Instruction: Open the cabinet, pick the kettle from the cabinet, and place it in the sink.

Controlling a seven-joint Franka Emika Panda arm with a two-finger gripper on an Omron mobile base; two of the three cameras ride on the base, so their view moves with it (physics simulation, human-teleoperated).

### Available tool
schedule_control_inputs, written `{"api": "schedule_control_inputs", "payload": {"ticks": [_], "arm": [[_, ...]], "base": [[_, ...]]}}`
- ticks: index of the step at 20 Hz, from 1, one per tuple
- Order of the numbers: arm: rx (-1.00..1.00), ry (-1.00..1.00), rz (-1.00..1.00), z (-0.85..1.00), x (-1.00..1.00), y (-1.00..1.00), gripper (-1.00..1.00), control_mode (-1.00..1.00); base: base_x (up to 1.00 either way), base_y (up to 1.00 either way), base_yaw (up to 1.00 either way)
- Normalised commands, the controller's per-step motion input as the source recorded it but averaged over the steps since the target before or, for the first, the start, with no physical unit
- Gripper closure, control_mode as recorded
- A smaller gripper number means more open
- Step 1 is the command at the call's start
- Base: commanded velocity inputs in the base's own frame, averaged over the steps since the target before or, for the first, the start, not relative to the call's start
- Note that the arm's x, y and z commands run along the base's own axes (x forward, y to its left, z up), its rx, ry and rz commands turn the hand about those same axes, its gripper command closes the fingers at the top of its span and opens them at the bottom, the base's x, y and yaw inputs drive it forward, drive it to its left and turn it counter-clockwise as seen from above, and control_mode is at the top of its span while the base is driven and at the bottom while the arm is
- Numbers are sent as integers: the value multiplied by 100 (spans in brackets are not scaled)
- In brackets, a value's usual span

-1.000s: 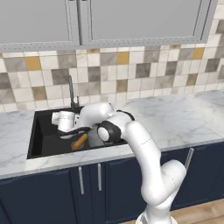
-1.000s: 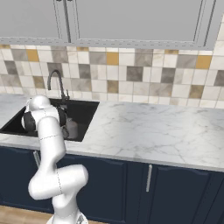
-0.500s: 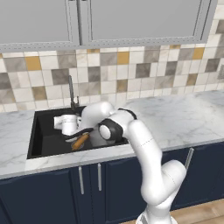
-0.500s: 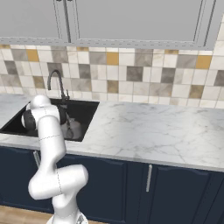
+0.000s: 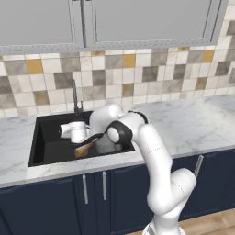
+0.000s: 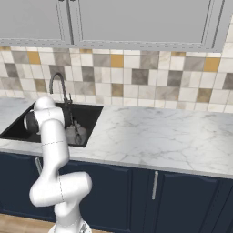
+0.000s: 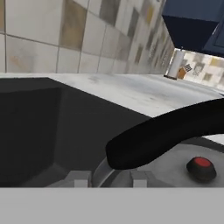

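The black sink (image 5: 46, 137) is set in white marble at the left, with a thin faucet (image 5: 73, 96) behind it. My arm bends down into the basin. My gripper (image 5: 89, 137) is open by the black arched handle of the grey kettle (image 5: 104, 143), which is low inside the basin. In the hand view the handle (image 7: 166, 135) crosses just above my gripper (image 7: 109, 177), over the grey lid with its red knob (image 7: 201, 168). The sink wall (image 7: 35, 131) is dark on the left. From the right base view the kettle (image 6: 75, 134) shows behind my arm. A dark navy cabinet (image 7: 192, 22) hangs far along the counter.
An orange-brown piece (image 5: 82, 149) lies in the basin beside the kettle. Marble counter (image 6: 159, 132) stretches to the right of the sink. Pale grey wall cabinets (image 5: 137, 20) hang above and navy base cabinets (image 5: 92, 193) stand below. A small white cylinder (image 7: 177, 63) stands far down the counter.
My hand has moved a little to the right and lower into the sink. The jaws have stayed the same.
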Motion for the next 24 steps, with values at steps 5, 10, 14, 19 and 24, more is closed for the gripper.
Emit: {"api": "schedule_control_inputs", "payload": {"ticks": [5,10,14,19,24], "arm": [[17,0,11,-14,20,0,100,-100],[17,0,10,-13,20,-1,100,-100],[14,0,8,-18,19,-1,100,-100],[8,0,7,-21,21,0,100,-100],[2,0,4,-18,23,3,100,-100]], "base": [[0,0,0],[0,0,0],[0,0,0],[0,0,0],[0,0,0]]}}
